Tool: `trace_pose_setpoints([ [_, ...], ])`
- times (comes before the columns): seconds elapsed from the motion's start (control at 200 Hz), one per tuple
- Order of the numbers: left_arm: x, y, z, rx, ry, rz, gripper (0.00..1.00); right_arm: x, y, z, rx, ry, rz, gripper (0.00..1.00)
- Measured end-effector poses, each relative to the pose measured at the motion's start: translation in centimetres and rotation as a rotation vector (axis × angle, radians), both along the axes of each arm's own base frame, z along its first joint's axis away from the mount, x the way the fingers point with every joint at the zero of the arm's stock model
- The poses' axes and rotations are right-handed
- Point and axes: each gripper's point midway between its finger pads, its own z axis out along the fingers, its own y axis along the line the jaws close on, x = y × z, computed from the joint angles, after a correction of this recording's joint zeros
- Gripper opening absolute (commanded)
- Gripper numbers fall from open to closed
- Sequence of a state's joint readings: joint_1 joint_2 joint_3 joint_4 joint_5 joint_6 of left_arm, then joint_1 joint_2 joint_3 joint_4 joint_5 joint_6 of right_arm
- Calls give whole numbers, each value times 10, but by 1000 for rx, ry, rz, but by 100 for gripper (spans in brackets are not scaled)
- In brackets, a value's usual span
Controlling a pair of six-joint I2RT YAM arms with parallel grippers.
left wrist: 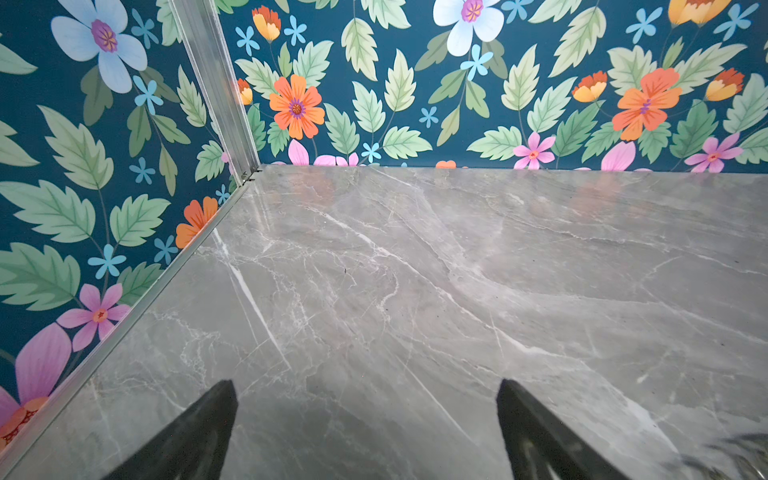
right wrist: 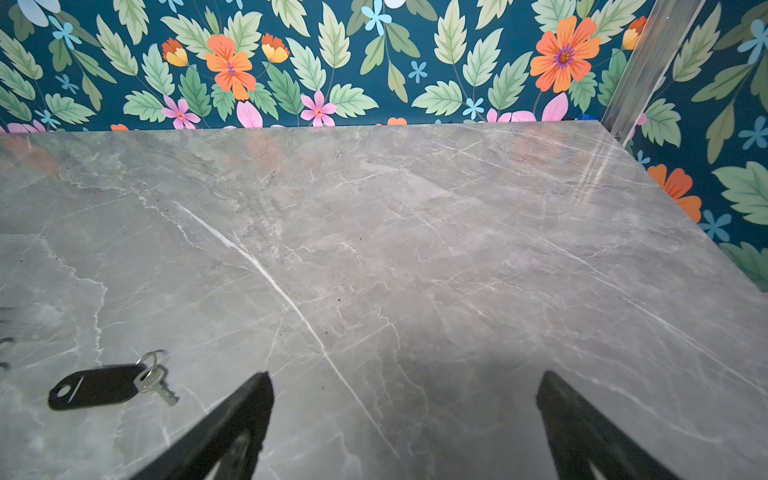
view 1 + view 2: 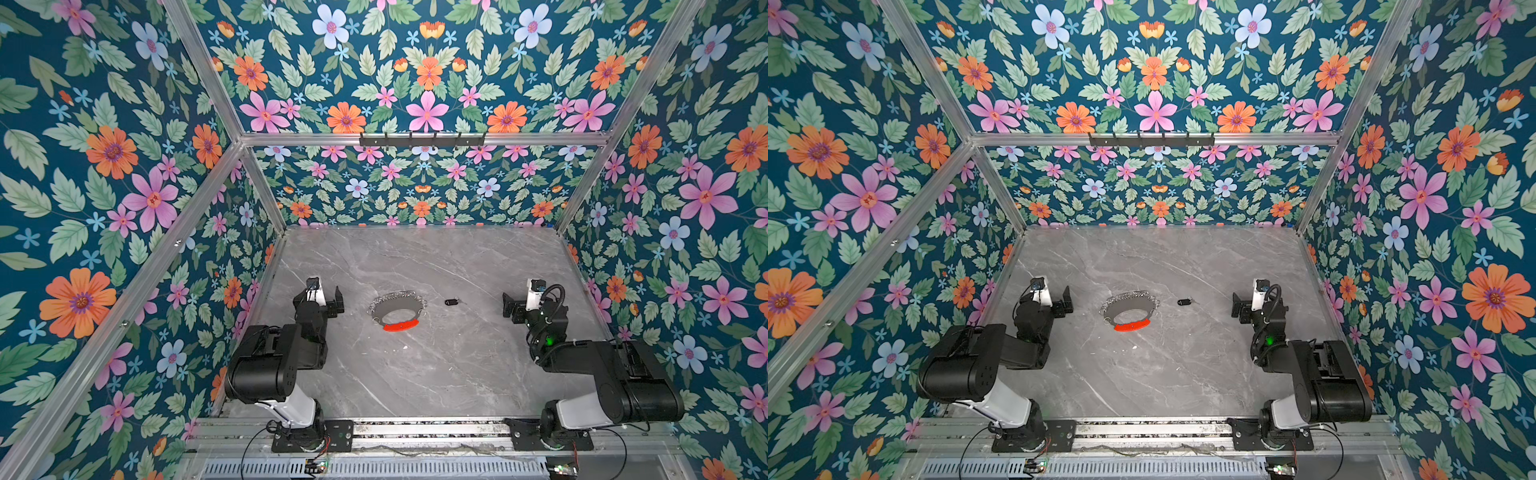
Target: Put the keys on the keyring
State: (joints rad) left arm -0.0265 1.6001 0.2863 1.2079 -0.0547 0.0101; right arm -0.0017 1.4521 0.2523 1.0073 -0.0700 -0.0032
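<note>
Midway across the counter, keyring just left of the keys, keys nearer the right fingers than the left fingers, touching neither, both pairs released

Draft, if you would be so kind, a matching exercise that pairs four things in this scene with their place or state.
Things:
1. keyring
2. keys
3. left gripper
4. right gripper

Places or states:
A. open, over the right side of the table in both top views
B. a loop with a red segment, lying mid-table
C. open, over the table's left side in both top views
D. a black tag with a small metal key, lying loose on the table

Pairs: 1-B; 2-D; 3-C; 4-A
</note>
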Motion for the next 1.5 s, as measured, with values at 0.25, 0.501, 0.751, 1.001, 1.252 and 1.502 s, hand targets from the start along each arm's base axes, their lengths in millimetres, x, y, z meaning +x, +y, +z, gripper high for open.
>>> trace_pose_setpoints([
  [0.25, 0, 0, 0, 0, 0, 0, 100, 0, 0, 0, 0, 0, 0, 99],
  [0.501, 0, 0, 0, 0, 0, 0, 100, 0, 0, 0, -1, 0, -2, 99],
  [0.751, 0, 0, 0, 0, 0, 0, 100, 2, 0, 2, -1, -4, -2, 99],
  [1.001, -3, -12, 38, 17, -50, -36, 100, -5, 1, -5, -5, 7, 3, 99],
  [1.252, -2, -80, 121, -7, -81, -148, 100, -17, 10, -4, -27, -15, 36, 99],
  [1.502, -27, -113, 154, -103, 0, -250, 100, -8, 55, 115, 3, -181, 129, 99],
])
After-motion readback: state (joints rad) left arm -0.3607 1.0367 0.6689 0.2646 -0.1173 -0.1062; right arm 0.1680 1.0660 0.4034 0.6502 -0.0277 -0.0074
